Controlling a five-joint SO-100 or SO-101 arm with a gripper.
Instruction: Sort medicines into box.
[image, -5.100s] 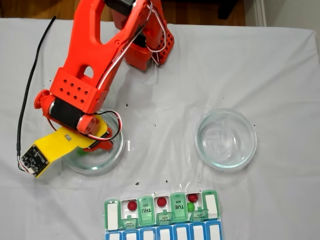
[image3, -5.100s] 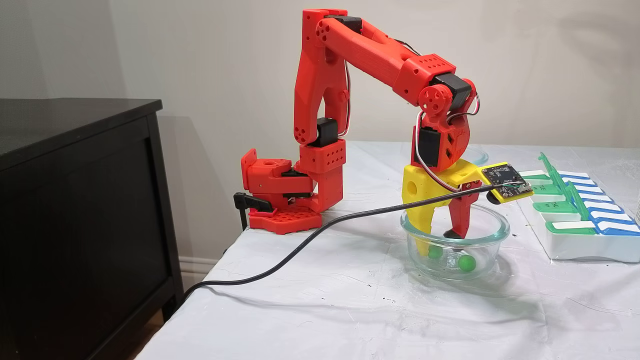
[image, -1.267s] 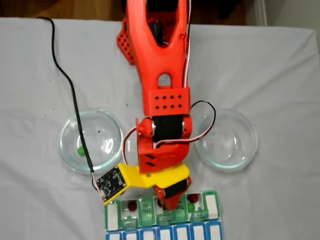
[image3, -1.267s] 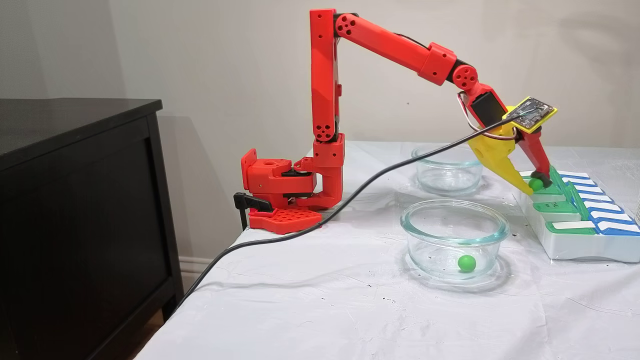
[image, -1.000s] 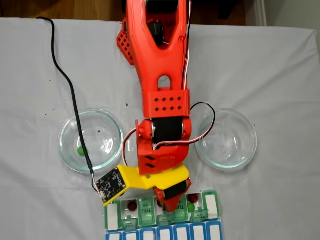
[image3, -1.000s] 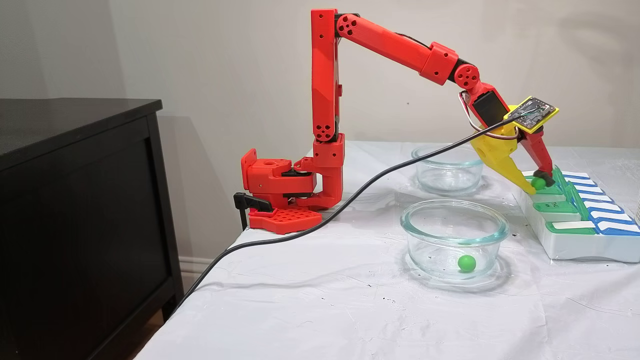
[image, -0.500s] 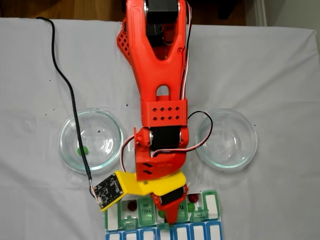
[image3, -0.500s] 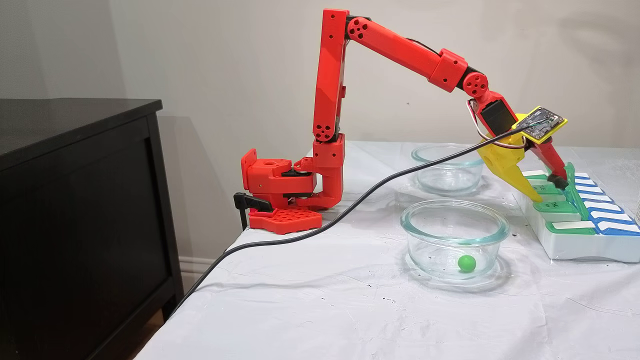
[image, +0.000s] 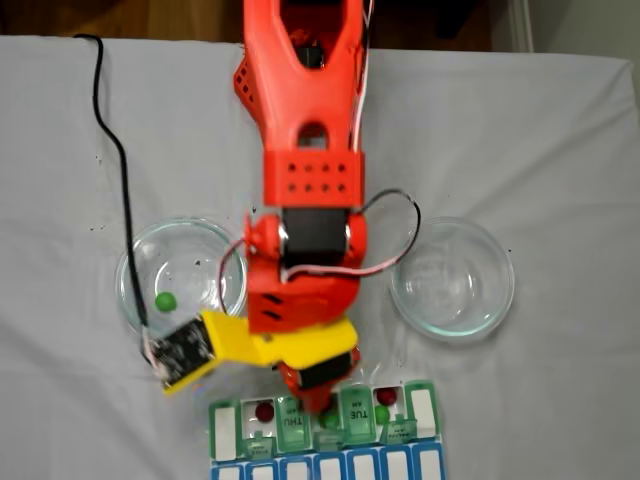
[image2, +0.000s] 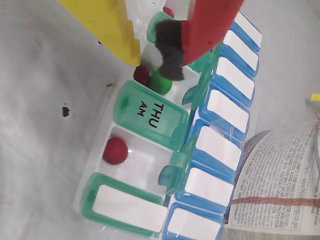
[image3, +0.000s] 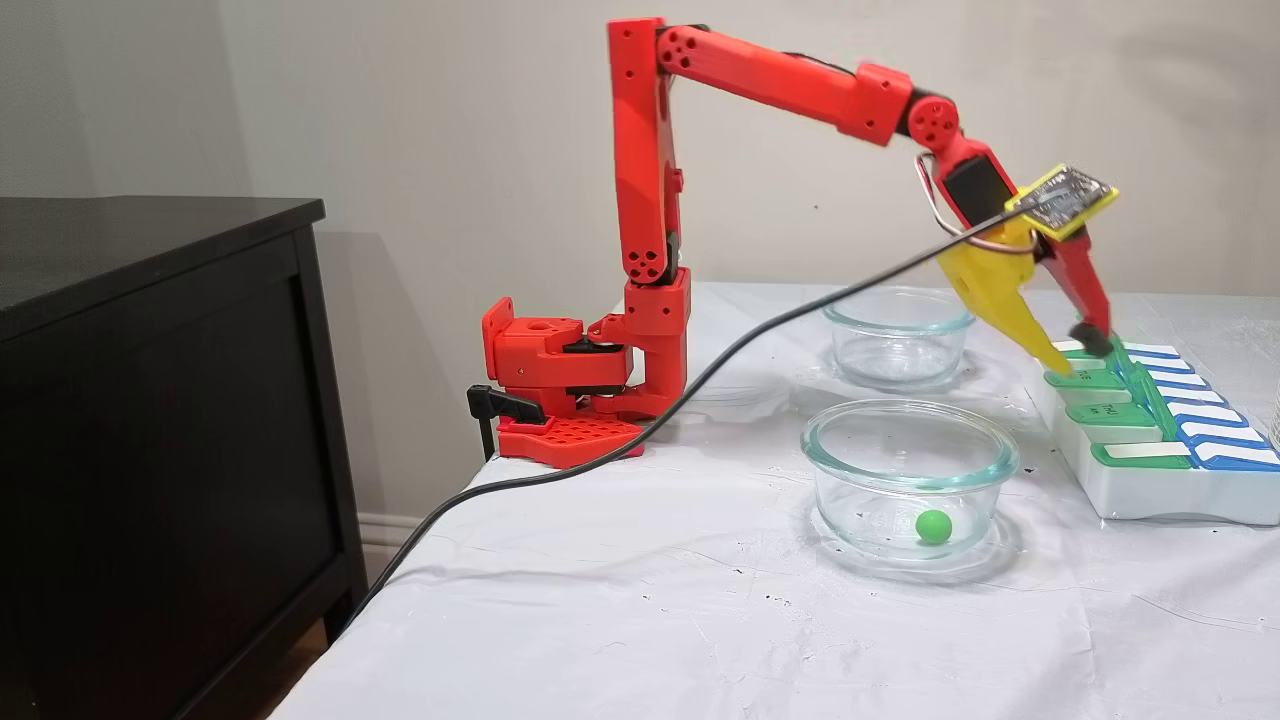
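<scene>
While one green ball (image3: 933, 525) waits in the nearer glass dish (image3: 908, 476), well apart from the gripper (image3: 1078, 355), the next reach likely runs back toward that dish, left of the arm in the top-down fixed view. The gripper hangs just above the pill organizer (image2: 150, 155), fingers nearly shut and holding nothing. Directly below them one cell holds a green ball (image2: 160, 82) touching a red ball (image2: 141, 75); the next open cell has a lone red ball (image2: 115, 150). The farther dish (image3: 897, 335) looks empty.

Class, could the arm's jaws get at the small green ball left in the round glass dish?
Probably yes: the small green ball lies alone in the open-topped round glass dish, and the jaws hang empty.
</scene>
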